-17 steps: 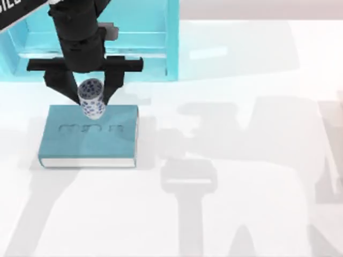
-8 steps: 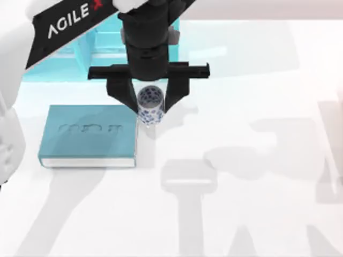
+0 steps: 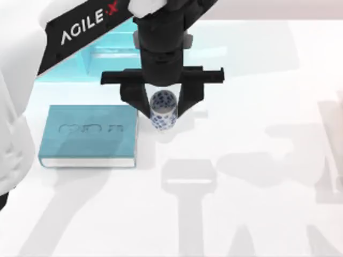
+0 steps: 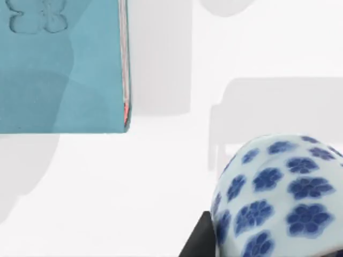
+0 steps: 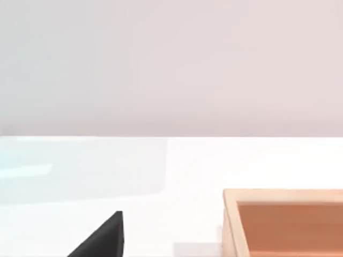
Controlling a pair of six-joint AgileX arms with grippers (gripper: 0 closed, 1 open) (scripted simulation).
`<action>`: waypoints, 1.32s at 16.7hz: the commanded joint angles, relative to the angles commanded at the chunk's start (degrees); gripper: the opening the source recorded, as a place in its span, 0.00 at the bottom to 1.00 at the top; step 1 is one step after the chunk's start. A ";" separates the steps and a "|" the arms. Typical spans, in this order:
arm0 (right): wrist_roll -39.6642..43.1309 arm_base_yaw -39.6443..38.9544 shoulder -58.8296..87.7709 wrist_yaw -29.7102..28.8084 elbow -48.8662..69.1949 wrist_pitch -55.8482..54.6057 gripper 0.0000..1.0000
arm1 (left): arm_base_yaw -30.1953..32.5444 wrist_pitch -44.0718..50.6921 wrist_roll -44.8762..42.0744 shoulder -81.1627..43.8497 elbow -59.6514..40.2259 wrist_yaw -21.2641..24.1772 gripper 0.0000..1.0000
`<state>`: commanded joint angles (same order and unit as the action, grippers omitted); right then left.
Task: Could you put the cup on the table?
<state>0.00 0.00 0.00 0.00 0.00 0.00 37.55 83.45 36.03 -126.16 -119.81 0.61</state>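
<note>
- Holding the cup [image 3: 163,111] between its two black fingers, the left gripper [image 3: 162,104] hangs over the table [image 3: 257,160], just to the right of the teal book [image 3: 88,136].
- Its jaws are closed only as far as the cup's width, one finger pressed to each side of the cup, so the grip is on the wall and not on the rim.
- The cup is a small white cylinder with no handle, covered in dark blue flowers with round petals; from above its open mouth faces up and the blue pattern shows inside as well as on the outer wall.
- In the left wrist view the cup [image 4: 278,198] appears close up, with a rounded white body and rows of blue blossoms, a black finger edge beside it, and the book's corner [image 4: 64,69] farther off on the white surface.
- From above, the cup's lower end is near the book's far right corner, over bare table; whether it touches the table I cannot tell.
- A light-blue shelf unit [image 3: 115,51] stands at the far left, behind the book and partly behind the left arm.
- The right wrist view shows a wooden tray [image 5: 284,222] on the table and a black finger tip [image 5: 104,238]; whether the right gripper is open I cannot tell.
</note>
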 joint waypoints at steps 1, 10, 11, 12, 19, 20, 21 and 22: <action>0.00 0.00 0.00 0.00 0.00 0.00 1.00 | -0.08 -0.78 0.07 0.01 0.79 -0.02 0.00; 0.00 0.00 0.00 0.00 0.00 0.00 1.00 | 0.17 -14.46 -0.01 -0.07 14.50 0.01 0.00; 0.00 0.00 0.00 0.00 0.00 0.00 1.00 | 0.17 -14.46 -0.01 -0.07 14.50 0.01 0.00; 0.00 0.00 0.00 0.00 0.00 0.00 1.00 | 0.17 -14.46 -0.01 -0.07 14.50 0.01 0.00; 0.00 0.00 0.00 0.00 0.00 0.00 1.00 | 0.17 -14.46 -0.01 -0.07 14.50 0.01 0.45; 0.00 0.00 0.00 0.00 0.00 0.00 1.00 | 0.17 -14.46 -0.01 -0.07 14.50 0.01 0.53; 0.00 0.00 0.00 0.00 0.00 0.00 1.00 | 0.17 -14.46 -0.01 -0.07 14.50 0.01 0.60; 0.00 0.00 0.00 0.00 0.00 0.00 1.00 | 0.17 -14.46 -0.01 -0.07 14.50 0.01 0.68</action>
<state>0.00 0.00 0.00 0.00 0.00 0.00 37.71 68.98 36.02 -126.23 -105.31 0.62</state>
